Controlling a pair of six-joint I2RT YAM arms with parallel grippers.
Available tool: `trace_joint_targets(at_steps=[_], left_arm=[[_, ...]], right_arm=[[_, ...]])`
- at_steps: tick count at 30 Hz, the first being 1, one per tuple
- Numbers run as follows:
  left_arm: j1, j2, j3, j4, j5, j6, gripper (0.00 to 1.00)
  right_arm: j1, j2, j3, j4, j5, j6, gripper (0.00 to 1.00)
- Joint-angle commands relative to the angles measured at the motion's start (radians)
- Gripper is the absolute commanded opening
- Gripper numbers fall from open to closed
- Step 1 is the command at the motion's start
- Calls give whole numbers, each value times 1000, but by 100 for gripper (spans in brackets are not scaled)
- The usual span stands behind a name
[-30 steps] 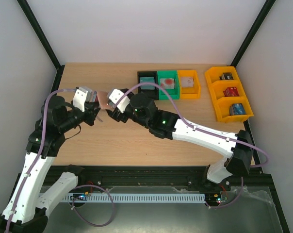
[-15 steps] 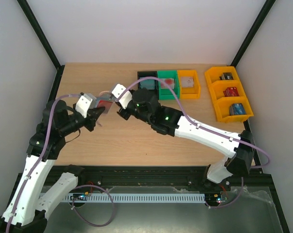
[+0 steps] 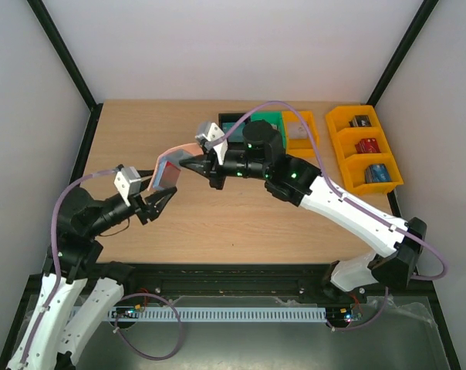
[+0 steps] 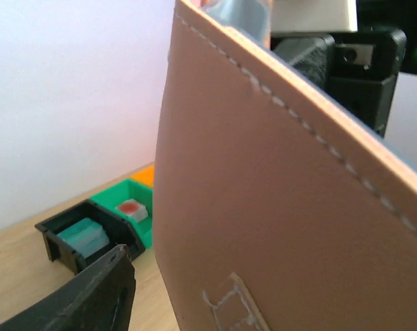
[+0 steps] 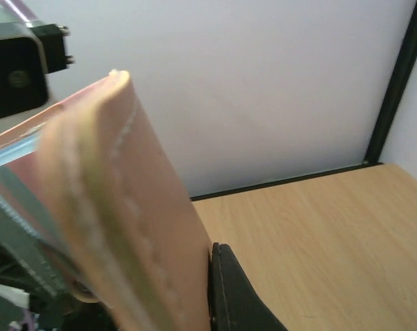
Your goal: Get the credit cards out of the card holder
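**Card holder held above a pale table**

White walls and black frame posts enclose the light wooden table. The left gripper is released, just under the pinkish-tan leather card holder, which hangs above the wood, pinched by the clenched right gripper. Behind are a black plastic bin, a green plastic bin and an orange plastic bin — then a yellow three-compartment bin.

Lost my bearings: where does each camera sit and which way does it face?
Top external: above and behind the bases, looking down on the table; both arms show, right claw gripping the card holder, left claw near it.
Left wrist: faces the holder's tan outside, black bin and green bin beyond; one finger shows.
Right wrist: faces a white wall along the holder's edge; one finger shows.
Shared: all see the holder.
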Motion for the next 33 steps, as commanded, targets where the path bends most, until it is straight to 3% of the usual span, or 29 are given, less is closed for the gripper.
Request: trace_joint_targets(at_steps=[1,3,6,11,14,16,17,18,21,24,26,30,33], left_arm=[[5,10,-13,174,-3,-139,62],[7,10,-9,173,-27,-147,59],[15,1,-3,154,-45,-144,43],[20,-31,-13,182,79,-148,3],[26,-34,-25,188,105,-184,2],[36,-28,-34,164,30,-206,2],[42,-23,-36,135,-29,-209,2],[50,-13,-37,99,-108,-202,2],[66,24,-49,-4,-426,-175,2],[69,94,-44,-81,-715,-97,2],[65,123,-42,-97,-812,-34,2],[41,160,-47,-86,-882,90,2],[36,169,-30,-93,-770,98,2]], right_arm=[[5,-40,14,36,-129,80,2],[5,-47,7,40,-163,77,2],[5,-66,4,34,-216,52,2],[-11,-84,9,37,-376,63,2],[-41,-90,4,38,-394,88,2],[-88,-98,-18,70,-349,149,4],[-120,-102,-35,97,-323,198,10],[-167,-108,-57,140,-286,263,18],[-265,-122,-122,236,-195,444,29],[-276,-117,-106,139,-75,412,33],[-272,-108,-90,74,-39,379,33],[-178,-90,-97,53,-47,281,25],[-17,-32,-66,62,-146,166,23]])
